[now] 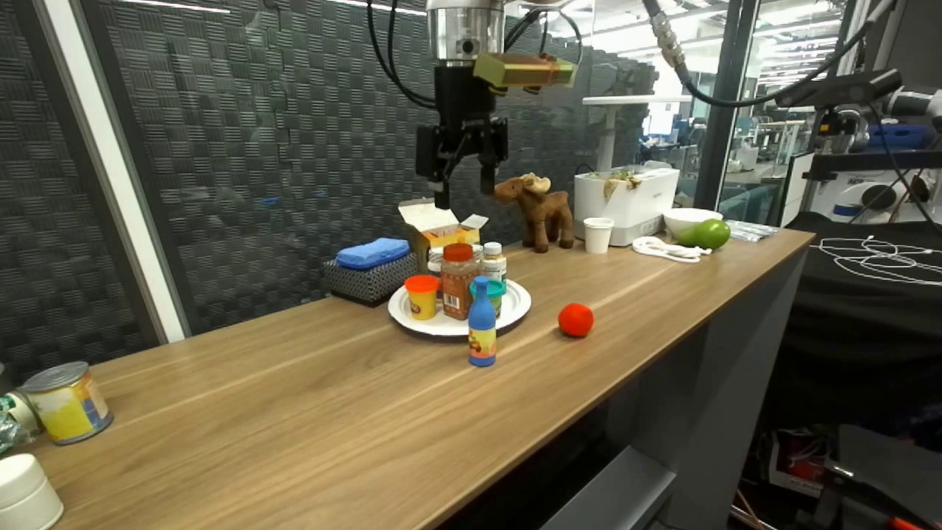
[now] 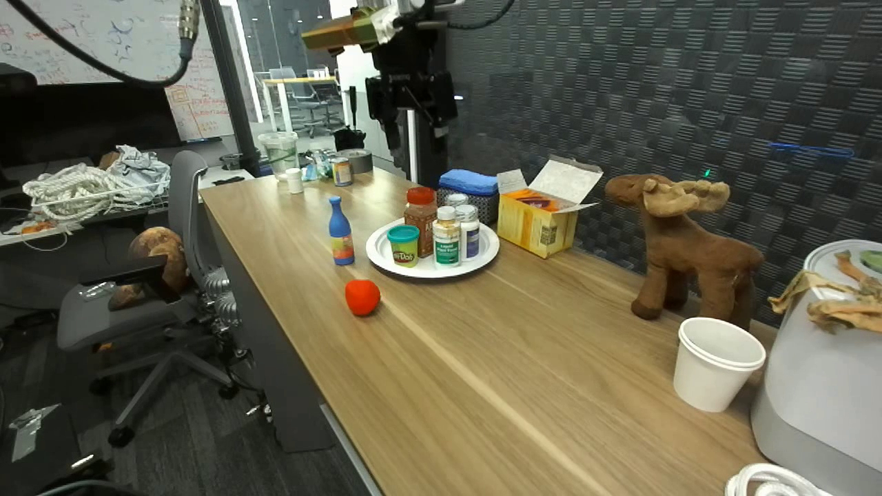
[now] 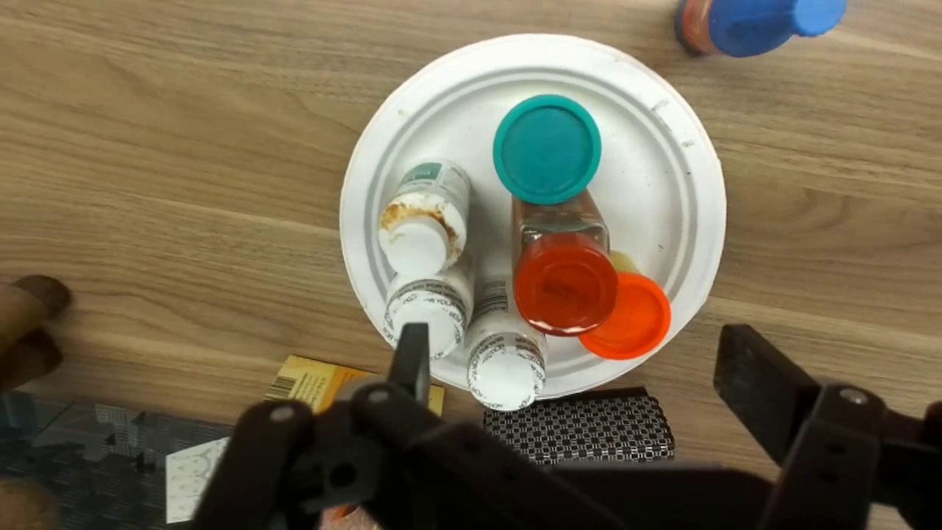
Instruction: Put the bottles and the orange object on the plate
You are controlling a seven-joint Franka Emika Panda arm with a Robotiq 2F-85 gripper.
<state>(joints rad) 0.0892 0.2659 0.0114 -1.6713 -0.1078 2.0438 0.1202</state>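
The white plate [image 1: 519, 303] holds three white bottles [image 2: 447, 244], a red-lidded spice jar [image 1: 458, 283], a teal-lidded tub [image 2: 404, 246] and a yellow tub [image 1: 422, 302] with an orange lid; these also show in the wrist view, such as the red lid [image 3: 565, 283]. A blue bottle [image 1: 482, 327] stands upright on the table beside the plate, also in the wrist view [image 3: 747, 26]. A round red-orange object [image 2: 362, 297] lies on the table near the front edge; it is out of the wrist view. My gripper [image 1: 464, 190] is open and empty, above the plate's back side.
Behind the plate are a patterned basket [image 1: 368, 278] with a blue cloth, an open yellow box [image 2: 539, 224] and a brown moose toy [image 1: 544, 213]. A paper cup [image 1: 597, 235] and a white appliance [image 1: 625, 202] stand farther along. A can [image 1: 68, 403] stands at the opposite end.
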